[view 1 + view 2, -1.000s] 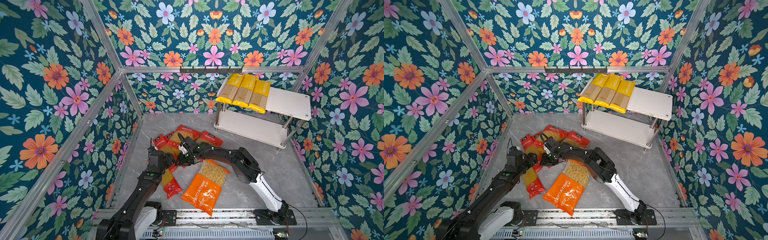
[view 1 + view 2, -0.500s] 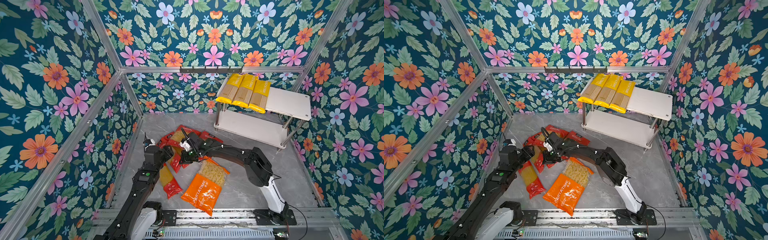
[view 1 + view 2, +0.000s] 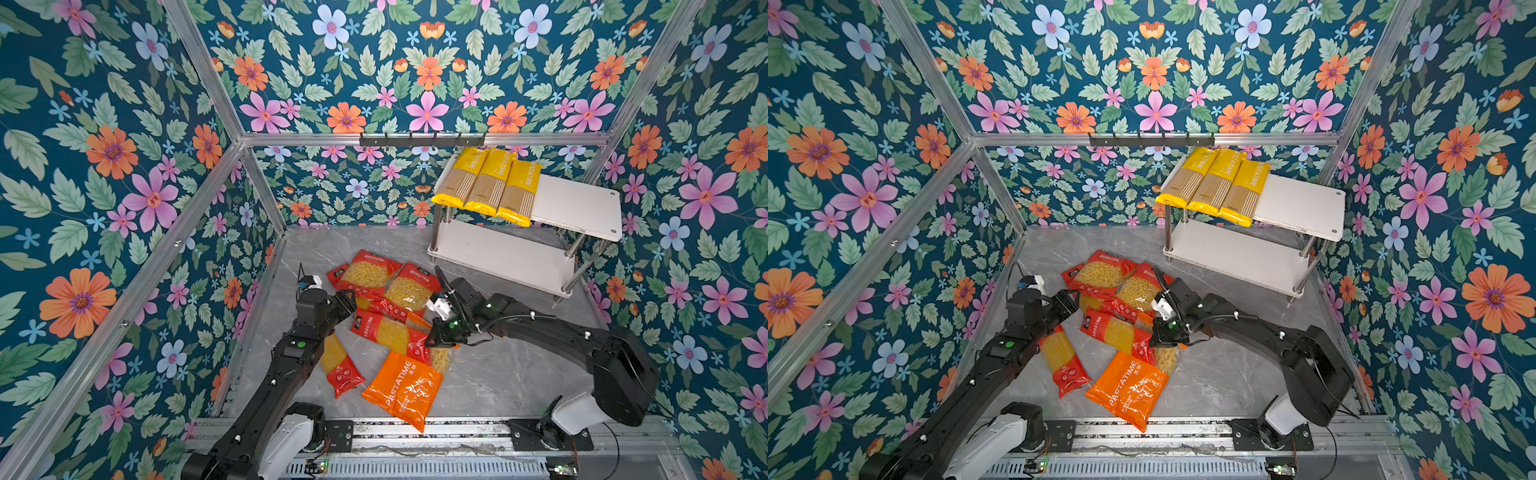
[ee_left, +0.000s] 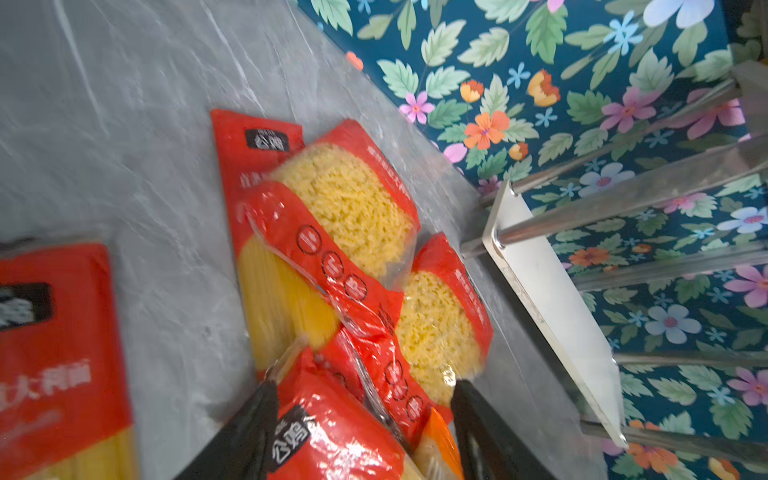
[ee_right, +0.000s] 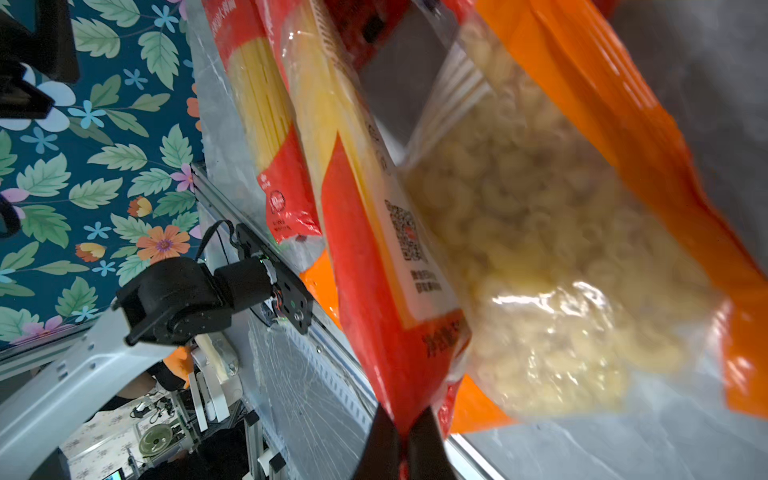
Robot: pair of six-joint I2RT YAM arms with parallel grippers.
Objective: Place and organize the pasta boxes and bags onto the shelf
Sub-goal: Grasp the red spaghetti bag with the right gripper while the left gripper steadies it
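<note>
Yellow spaghetti packs (image 3: 488, 185), three of them, are already lying side by side on the left part of the shelf (image 3: 577, 203), on its top board; the right part of that board and the whole lower board are standing bare. Six packs are waiting on the grey floor (image 3: 498, 374) near the shelf, so by my reckoning about a third of the job is done.

The right gripper (image 5: 401, 440) is clenching the end seal of a red spaghetti pack (image 3: 388, 332) in the middle of the pile. The left gripper (image 4: 365, 388) is standing released, its jaws spread either side of that pack's left end without closing.

Around it are lying the orange macaroni bag (image 3: 405, 388) on the near side, two red macaroni bags (image 3: 368, 274) on the far side, a second red spaghetti (image 3: 338, 365) at near left, and a third (image 4: 282, 291) tucked under the macaroni.
</note>
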